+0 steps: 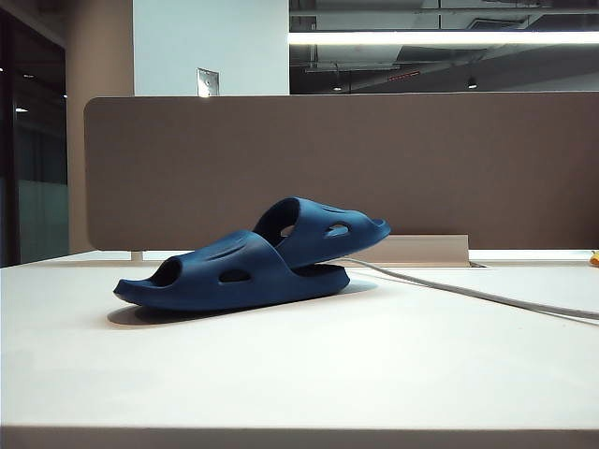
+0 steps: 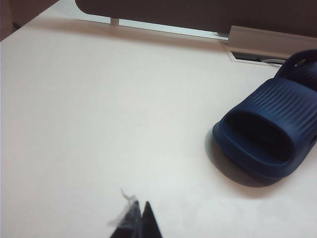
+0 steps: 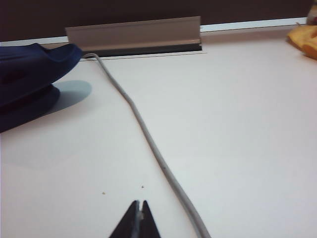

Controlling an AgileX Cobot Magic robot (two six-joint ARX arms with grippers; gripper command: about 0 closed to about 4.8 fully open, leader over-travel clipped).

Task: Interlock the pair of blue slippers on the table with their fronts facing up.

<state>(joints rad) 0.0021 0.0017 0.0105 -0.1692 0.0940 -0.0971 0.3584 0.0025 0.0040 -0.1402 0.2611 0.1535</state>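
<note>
Pair of blue slippers (image 1: pixel 253 267) sits on the table (image 1: pixel 299 374), mid-depth and slightly toward its left side in the exterior view, well short of the brown divider panel (image 1: pixel 374 168) along the back edge. They look already interlocked: the front slipper (image 1: pixel 225 276) lies sole-down, and the rear slipper (image 1: pixel 323 229) has one end pushed in under the front one's ribbed strap, so its free end rides tilted up off the surface. That wedging is what holds the rear one at an angle; nothing else props it.

Long axis of both runs roughly parallel to the back edge. The front slipper's open end points at the left edge, the rear slipper's raised end at the right edge. Straps and vent holes face up, soles down, so the orientation reads as correct. Judgement: task is done or nearly so.

A grey cable (image 1: pixel 468 295) runs from the slot by the aluminium cable tray (image 1: pixel 421 251) at the back edge, past the raised slipper end, toward the right edge. Contact with the slipper can't be told.

Left gripper (image 2: pixel 141 218) hangs over bare table on the left side, fingers clenched together, holding nothing, well apart from the pair. Right gripper (image 3: pixel 139 218) hangs over the right side just beside the cable, fingers likewise pressed closed and empty. Both arms stand clear of the slippers, consistent with a parked pose.
</note>
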